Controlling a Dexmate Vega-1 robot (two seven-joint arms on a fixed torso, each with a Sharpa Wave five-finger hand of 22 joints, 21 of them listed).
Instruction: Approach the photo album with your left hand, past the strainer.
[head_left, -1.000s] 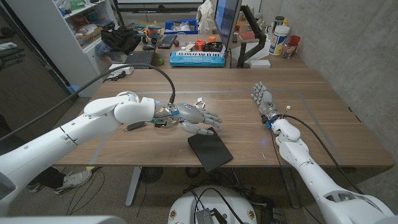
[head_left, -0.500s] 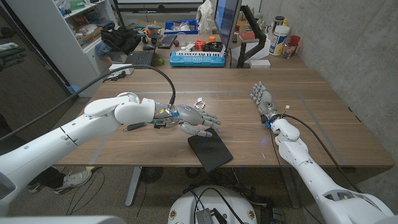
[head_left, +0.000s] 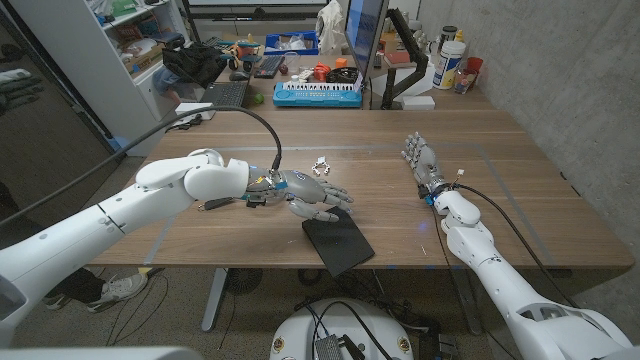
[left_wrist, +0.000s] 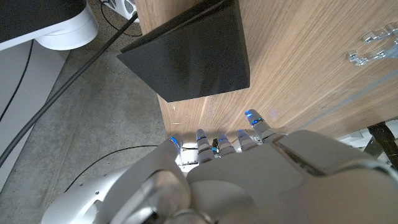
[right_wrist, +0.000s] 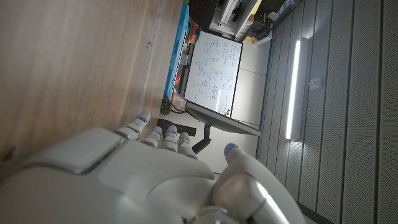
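The album (head_left: 338, 241) is a thin black book that lies flat on the wooden table (head_left: 520, 190), at the near edge, with one corner reaching over this edge. In the left wrist view the album (left_wrist: 189, 59) also shows its corner past the table edge, above the grey floor.

The left hand (head_left: 318, 194) is just behind the album, on its far side and a little toward the robot's left. Its fingers (head_left: 340, 201) are spread and point toward the album's far corner; they hold nothing. The fingertips touch neither the album nor the table. In the left wrist view the hand (left_wrist: 249, 180) has its fingertips (left_wrist: 253, 117) near the album edge but apart from it.

The strainer (head_left: 321, 163), a small clear thing, lies beyond the left hand, farther from the album. It shows in the left wrist view (left_wrist: 375, 47) too.

The right hand (head_left: 424, 163) is well apart from the album, toward the robot's right, fingers extended and apart, holding nothing.
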